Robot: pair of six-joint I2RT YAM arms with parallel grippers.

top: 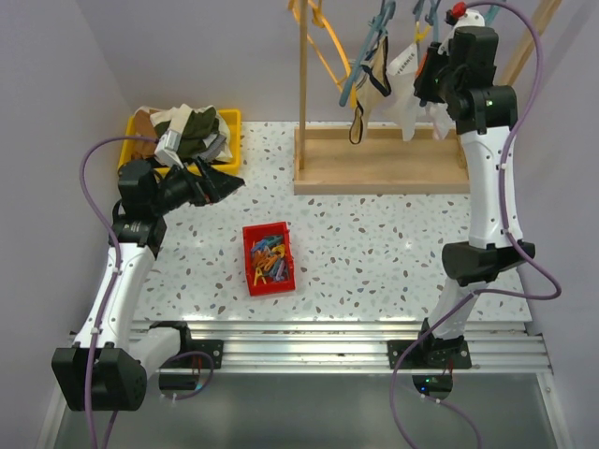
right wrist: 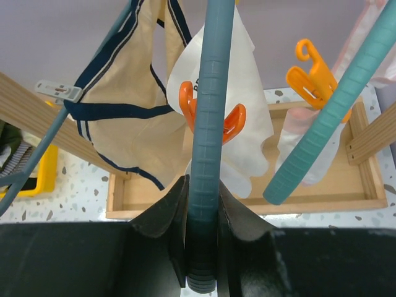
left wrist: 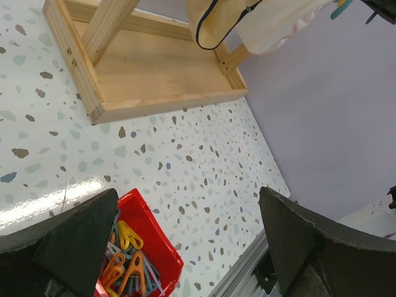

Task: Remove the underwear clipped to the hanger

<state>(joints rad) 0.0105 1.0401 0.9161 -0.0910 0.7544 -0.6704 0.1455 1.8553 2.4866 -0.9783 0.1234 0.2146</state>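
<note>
A white underwear (right wrist: 247, 93) hangs from a teal hanger (right wrist: 209, 93), held by an orange clip (right wrist: 232, 120). Left of it hangs a cream underwear with navy trim (right wrist: 127, 133). My right gripper (right wrist: 203, 185) is shut on the teal hanger's bar, just below the orange clip. In the top view the right gripper (top: 429, 79) is raised at the wooden rack, against the hanging white underwear (top: 404, 65). My left gripper (top: 220, 182) is open and empty, high over the table's left side; its wrist view (left wrist: 189, 204) looks toward the rack.
A red bin of clothespins (top: 269, 258) sits mid-table, also in the left wrist view (left wrist: 162, 247). A yellow bin (top: 233, 126) of clothes is at the back left. The wooden rack base (top: 379, 164) stands at the back. A second teal hanger (right wrist: 328, 124) carries an orange clip (right wrist: 312, 71).
</note>
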